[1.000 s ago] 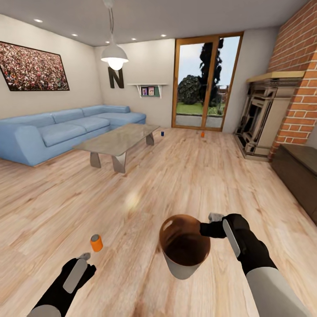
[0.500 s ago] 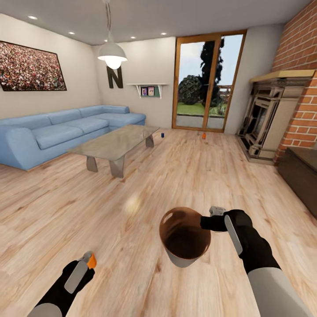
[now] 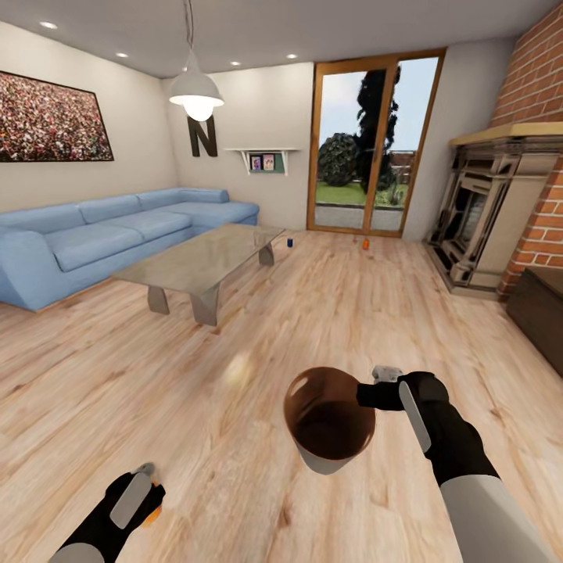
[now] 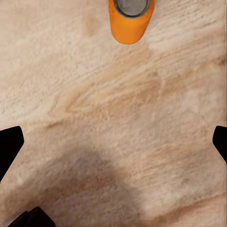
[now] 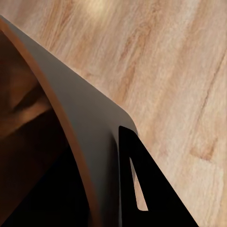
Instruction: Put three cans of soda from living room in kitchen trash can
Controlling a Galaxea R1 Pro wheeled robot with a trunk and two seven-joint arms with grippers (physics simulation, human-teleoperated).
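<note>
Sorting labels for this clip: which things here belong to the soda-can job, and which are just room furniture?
Job:
orange can on the floor by the left end effector
blue can
far orange can
bin held by the right end effector

Bystanders:
sofa
low table
fireplace

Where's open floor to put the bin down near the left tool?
Bare floor lies between the left tool and the bin, and onward to the table. The only crowding is an orange can right by the left tool.
</note>
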